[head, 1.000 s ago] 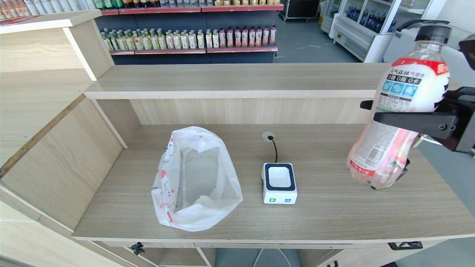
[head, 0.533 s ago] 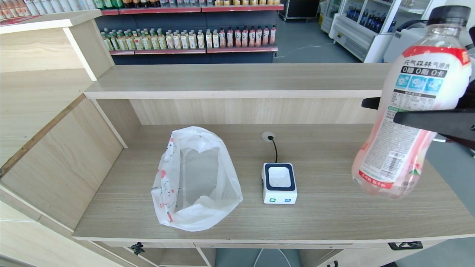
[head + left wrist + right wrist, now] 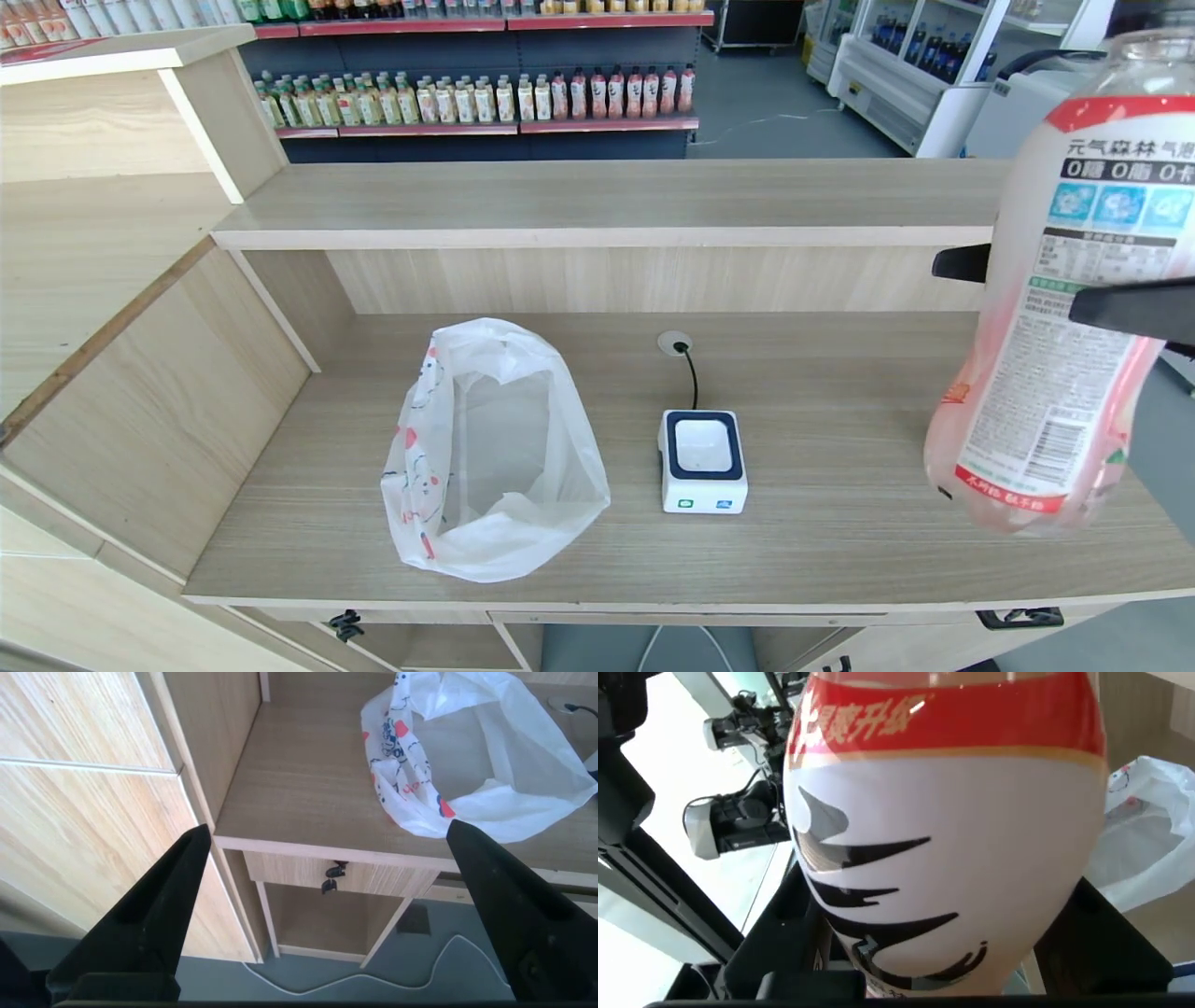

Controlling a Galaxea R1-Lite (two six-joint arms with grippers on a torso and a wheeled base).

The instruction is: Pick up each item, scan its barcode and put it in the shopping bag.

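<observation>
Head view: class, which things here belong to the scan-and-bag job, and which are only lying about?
Belong to the job:
bottle, gripped in the right tool
barcode scanner
shopping bag, lying open on the counter

Only lying about:
shelves of drinks behind the counter
glass-door fridge at the back

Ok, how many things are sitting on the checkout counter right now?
2. The white shopping bag lies left of centre, the barcode scanner just right of it. The drink bottle hangs in the right end effector, above the counter, and may hide more.
</observation>
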